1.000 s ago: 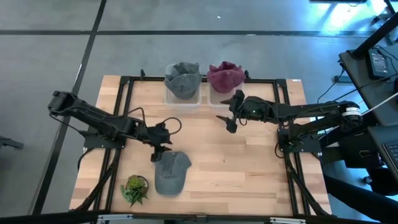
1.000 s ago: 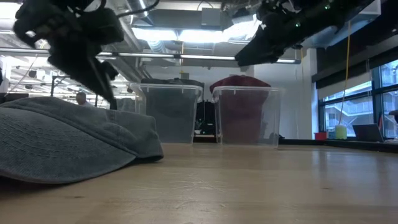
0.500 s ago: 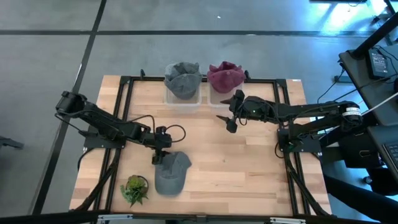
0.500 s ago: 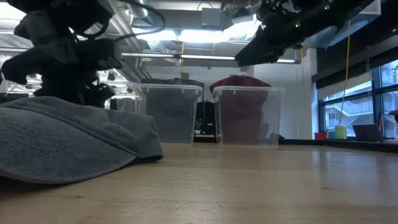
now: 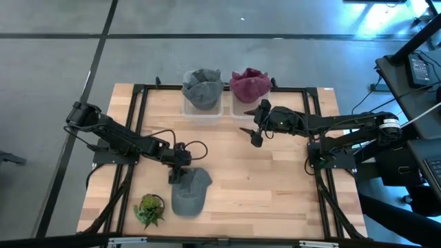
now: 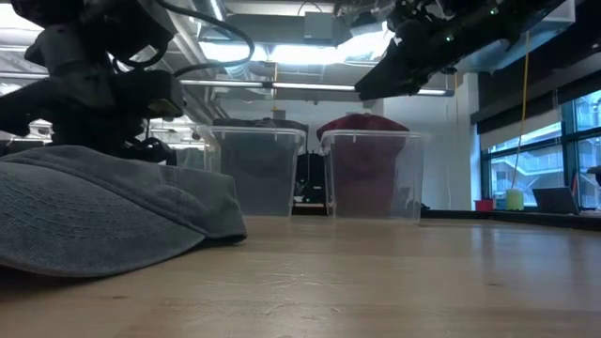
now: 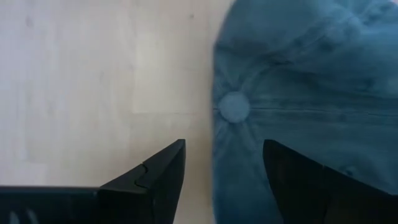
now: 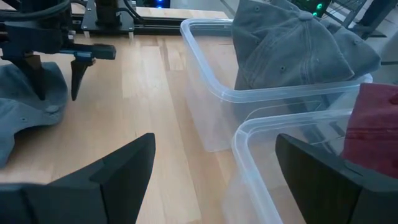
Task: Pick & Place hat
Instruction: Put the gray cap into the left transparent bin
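A grey-blue denim hat (image 5: 189,193) lies flat on the table's near left part; it fills the left of the low view (image 6: 103,211). My left gripper (image 5: 176,172) is open and points down at the hat's far-left edge. In the left wrist view (image 7: 224,174), one finger is over bare wood and the other over the cloth, near the hat's top button (image 7: 234,106). My right gripper (image 5: 252,136) is open, holds nothing and hangs in the air in front of the bins; it shows high up in the low view (image 6: 394,70). My left gripper comes from above with its fingers on either side of the hat's edge (image 7: 214,155). I cannot tell whether either finger touches the cloth.
Two clear bins stand at the far edge: the left bin (image 5: 202,110) holds a grey hat (image 8: 292,50), the right bin (image 5: 248,107) a dark red one (image 5: 248,84). A small green plant (image 5: 149,209) stands near the table's near-left corner. Bare wood lies right of the hat.
My left gripper has moved a little toward the near edge and come down behind the hat's crown, turning as it went. The hat and my right gripper have stayed where they were.
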Controlling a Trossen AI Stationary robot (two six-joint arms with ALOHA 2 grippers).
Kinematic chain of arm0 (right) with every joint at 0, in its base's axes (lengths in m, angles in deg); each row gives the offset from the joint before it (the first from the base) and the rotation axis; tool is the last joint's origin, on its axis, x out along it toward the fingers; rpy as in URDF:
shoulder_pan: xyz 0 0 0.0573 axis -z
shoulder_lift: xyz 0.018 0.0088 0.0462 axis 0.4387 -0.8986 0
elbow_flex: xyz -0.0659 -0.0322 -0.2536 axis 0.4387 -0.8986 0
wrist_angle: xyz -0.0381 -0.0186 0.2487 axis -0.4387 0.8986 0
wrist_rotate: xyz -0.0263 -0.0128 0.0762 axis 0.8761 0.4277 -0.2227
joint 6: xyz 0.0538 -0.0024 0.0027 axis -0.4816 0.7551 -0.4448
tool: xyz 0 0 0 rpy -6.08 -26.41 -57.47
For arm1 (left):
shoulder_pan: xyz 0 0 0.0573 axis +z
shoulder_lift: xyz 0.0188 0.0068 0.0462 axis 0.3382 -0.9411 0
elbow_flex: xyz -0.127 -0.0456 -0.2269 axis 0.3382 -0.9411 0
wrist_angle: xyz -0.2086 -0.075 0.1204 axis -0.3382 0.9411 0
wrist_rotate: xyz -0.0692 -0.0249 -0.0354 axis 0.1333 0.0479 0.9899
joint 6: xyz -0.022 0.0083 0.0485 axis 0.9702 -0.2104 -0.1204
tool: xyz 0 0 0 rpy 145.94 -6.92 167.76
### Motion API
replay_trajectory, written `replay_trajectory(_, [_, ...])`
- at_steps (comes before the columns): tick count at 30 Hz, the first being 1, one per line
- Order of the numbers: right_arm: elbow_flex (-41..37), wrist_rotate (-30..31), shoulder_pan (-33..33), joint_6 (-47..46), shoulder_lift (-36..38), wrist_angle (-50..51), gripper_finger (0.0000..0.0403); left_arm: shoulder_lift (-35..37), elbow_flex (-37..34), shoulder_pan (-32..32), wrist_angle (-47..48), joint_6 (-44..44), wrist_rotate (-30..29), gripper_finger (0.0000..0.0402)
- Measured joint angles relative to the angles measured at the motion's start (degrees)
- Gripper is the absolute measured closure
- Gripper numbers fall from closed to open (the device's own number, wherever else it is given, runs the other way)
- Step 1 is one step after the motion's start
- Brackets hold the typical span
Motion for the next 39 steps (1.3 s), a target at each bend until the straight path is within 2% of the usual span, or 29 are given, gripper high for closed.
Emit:
replay_trajectory(7, [0.0,0.0,0.0,-0.1,0.0,0.2,0.007,-0.7,0.0,0.0,-2.1,0.0,0.2,0.0194])
replay_trajectory(11, [0.0,0.0,0.0,-0.1,0.0,0.5,0.007,-2.5,0.0,0.0,-5.8,-0.4,0.5,0.0197])
replay_trajectory(19, [0.0,0.0,0.0,0.1,0.0,0.9,0.007,-7.3,0.4,0.0,-6.2,-1.1,-0.6,0.0217])
replay_trajectory(24, [0.0,0.0,0.0,0.8,0.0,0.9,0.007,-7.3,0.2,0.0,-6.4,-1.0,-1.3,0.0266])
replay_trajectory(32, [0.0,0.0,0.0,1.2,0.0,0.9,0.007,-7.0,0.4,0.0,-7.3,-1.4,-0.8,0.0386])
replay_trajectory(39, [0.0,0.0,0.0,1.4,0.0,1.2,0.007,-1.5,4.1,0.6,-1.4,-1.6,1.5,0.0394])
